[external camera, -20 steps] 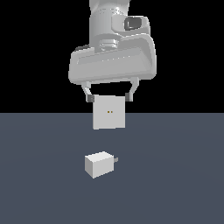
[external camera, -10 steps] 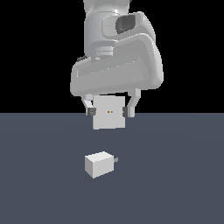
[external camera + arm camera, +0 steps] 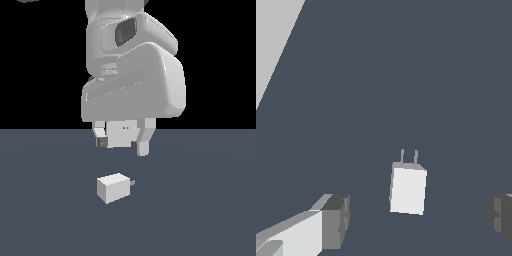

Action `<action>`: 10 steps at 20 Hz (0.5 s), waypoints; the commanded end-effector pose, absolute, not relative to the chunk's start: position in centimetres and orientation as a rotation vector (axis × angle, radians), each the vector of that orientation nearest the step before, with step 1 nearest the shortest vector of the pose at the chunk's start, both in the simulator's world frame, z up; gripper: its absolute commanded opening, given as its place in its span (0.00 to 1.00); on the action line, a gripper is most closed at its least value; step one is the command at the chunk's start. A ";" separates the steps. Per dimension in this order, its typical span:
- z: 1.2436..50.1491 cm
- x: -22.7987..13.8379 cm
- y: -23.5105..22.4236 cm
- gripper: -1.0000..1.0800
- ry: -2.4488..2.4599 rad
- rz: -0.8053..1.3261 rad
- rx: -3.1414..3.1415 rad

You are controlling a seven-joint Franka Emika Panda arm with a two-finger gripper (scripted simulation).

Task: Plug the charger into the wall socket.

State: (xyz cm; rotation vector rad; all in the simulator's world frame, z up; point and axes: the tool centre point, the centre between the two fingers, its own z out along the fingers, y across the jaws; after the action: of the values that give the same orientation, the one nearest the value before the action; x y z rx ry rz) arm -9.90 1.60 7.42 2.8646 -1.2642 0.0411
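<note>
Now I'm holding the gripper (image 3: 122, 142), fingers spread apart, above the charger (image 3: 115, 187) lying at lower centre, wall socket (image 3: 123, 135) behind.

The worktop (image 3: 45, 210) is a flat surface of dark blue-grey colour, plain and without any marks. On it lies the charger (image 3: 115, 187), a small white block, resting on one of its sides. Its two short grey prongs (image 3: 132, 182) stick out level with the surface and point to the exterior view's right. In the wrist view the charger (image 3: 407, 189) lies alone on the same dark surface, and both prongs (image 3: 409, 156) show clearly.
</note>
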 end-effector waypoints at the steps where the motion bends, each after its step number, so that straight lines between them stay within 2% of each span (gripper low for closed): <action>1: 7.0 -10.3 1.8 0.96 -1.317 0.043 2.839; 10: 6.2 -10.8 2.1 0.96 -1.399 0.045 2.796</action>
State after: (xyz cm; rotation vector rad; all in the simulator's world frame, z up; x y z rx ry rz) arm -10.76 2.10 6.25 2.8005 -1.3908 0.0442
